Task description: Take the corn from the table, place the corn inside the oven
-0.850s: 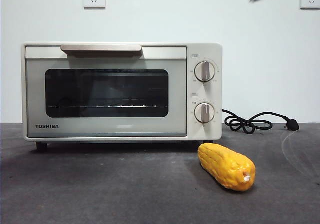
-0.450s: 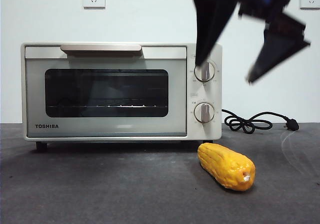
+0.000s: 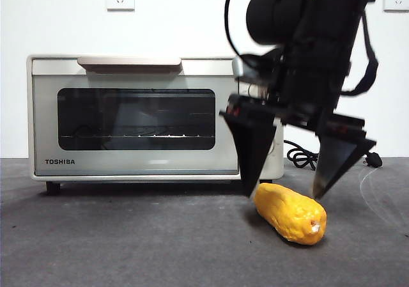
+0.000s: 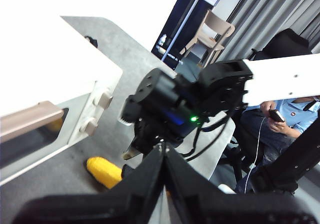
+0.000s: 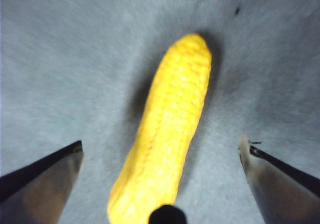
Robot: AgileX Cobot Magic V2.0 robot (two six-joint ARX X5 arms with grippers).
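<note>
Corn: the corn lies on the counter, just in front of the oven at its knob end, toward the counter's near edge.
Right gripper: the right gripper hangs over the corn, jaws spread wide, one tip on each side.
Left gripper: the left gripper waits aside, jaws pressed together.
Oven door: shut.
Risk: the glossy cob may roll or squirt out if the jaws close off-centre; with the door shut, it has nowhere to go.
</note>
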